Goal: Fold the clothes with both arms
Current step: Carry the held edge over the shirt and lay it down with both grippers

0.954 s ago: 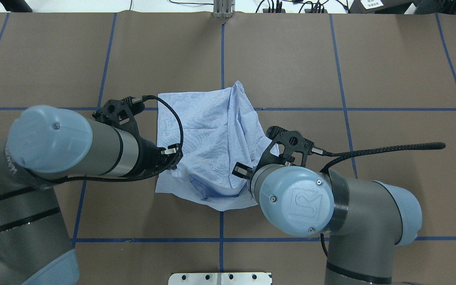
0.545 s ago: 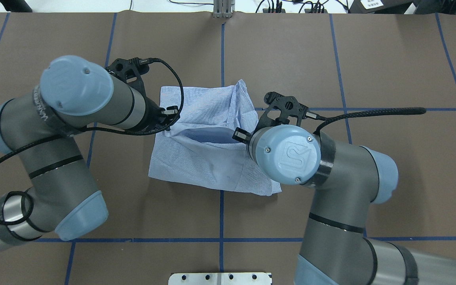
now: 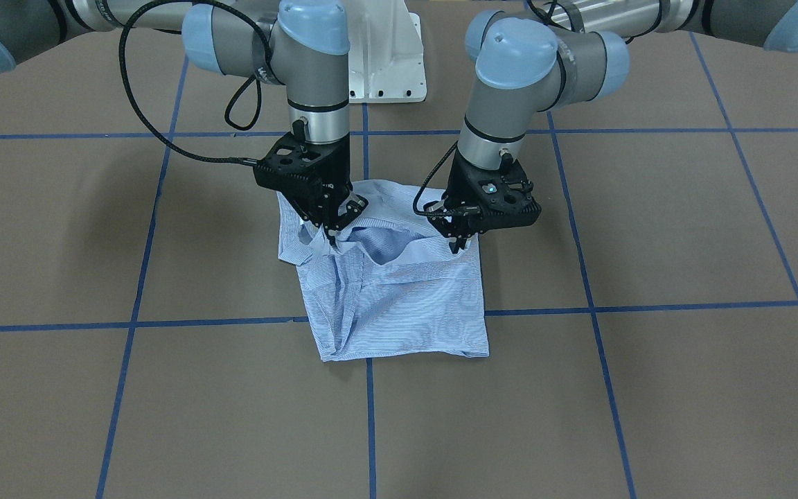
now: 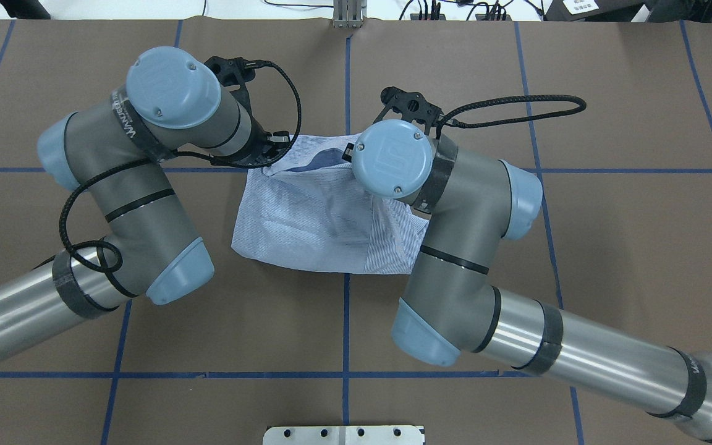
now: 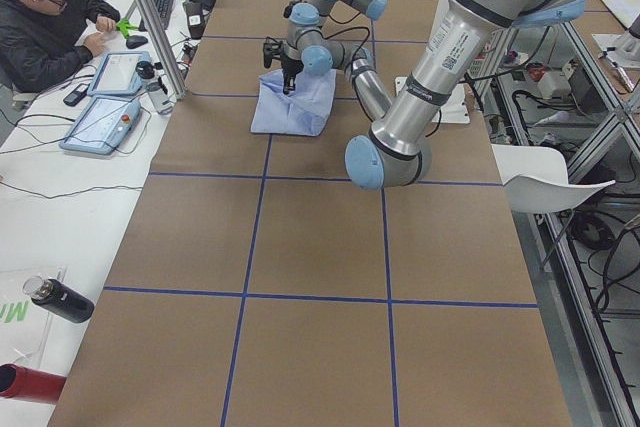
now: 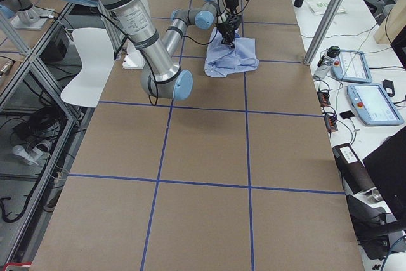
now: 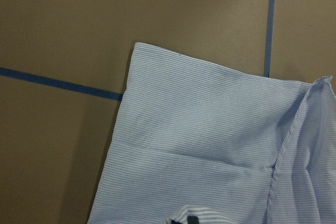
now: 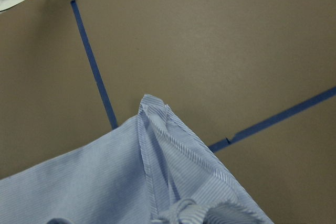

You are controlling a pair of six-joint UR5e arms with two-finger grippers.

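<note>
Both left hand and right hand pinch shirt edge from above.

The left arm and right arm are grey tubes with pale-blue, screwed caps. Black braided cables trail from each.

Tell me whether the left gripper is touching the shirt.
Touching. The front-facing view shows the left gripper pinching the lifted edge of the shirt.
</note>
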